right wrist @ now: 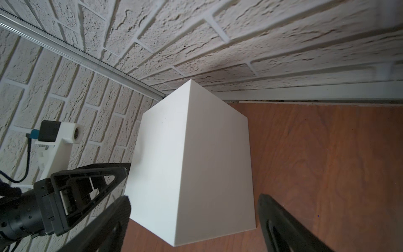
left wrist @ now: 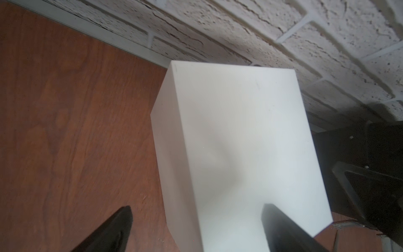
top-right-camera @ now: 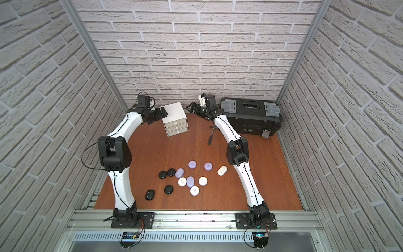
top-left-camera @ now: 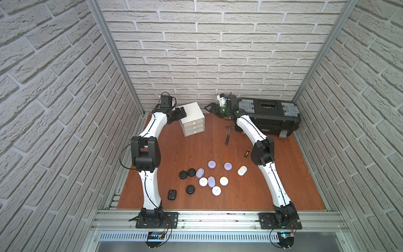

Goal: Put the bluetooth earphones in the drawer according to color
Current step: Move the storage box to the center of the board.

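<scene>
While both arms reach toward the back wall, the left gripper (top-left-camera: 183, 113) and right gripper (top-left-camera: 208, 108) stand spread wide on either side of the drawer (top-left-camera: 193, 122), gripping nothing. Its three fronts look shut. The earphones (top-left-camera: 211, 181) lie scattered on the table (top-left-camera: 283, 187), well apart from it.

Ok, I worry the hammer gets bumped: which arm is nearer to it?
Right. The right arm runs just beside the hammer; the left arm is across the drawer cabinet from it.

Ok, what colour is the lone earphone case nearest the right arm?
White; the case shows best in a top view.
</scene>
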Motion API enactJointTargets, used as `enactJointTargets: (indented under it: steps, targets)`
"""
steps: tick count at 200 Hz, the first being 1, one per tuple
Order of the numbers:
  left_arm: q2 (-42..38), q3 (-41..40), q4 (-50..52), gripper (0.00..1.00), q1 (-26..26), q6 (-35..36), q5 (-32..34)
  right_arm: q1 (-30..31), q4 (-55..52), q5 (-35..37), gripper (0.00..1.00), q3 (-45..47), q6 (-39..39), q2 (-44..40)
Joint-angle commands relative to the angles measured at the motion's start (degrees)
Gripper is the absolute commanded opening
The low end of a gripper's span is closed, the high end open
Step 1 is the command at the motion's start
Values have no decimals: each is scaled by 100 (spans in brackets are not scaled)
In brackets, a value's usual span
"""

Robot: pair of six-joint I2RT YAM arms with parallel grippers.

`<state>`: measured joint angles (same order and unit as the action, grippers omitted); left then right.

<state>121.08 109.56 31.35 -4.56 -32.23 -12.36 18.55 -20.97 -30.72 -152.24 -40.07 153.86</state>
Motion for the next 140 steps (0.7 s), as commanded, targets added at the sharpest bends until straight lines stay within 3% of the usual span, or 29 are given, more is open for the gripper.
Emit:
enactJointTargets:
  steps: [1, 64, 99, 140]
  targets:
    - [152, 133, -181, 94, 42, -36, -202, 225, 361, -101, 93, -225, -108, 130]
    - [258, 68, -360, 85, 51, -135, -510, 516, 331, -100, 83, -245, 70, 353]
    - [268, -106, -485, 79, 0, -178, -701, 627, -96, -210, 65, -240, 505, 287]
    - [113, -564, -616, 75, -135, -200, -879, 768, -561, -341, 49, -57, 1025, 59]
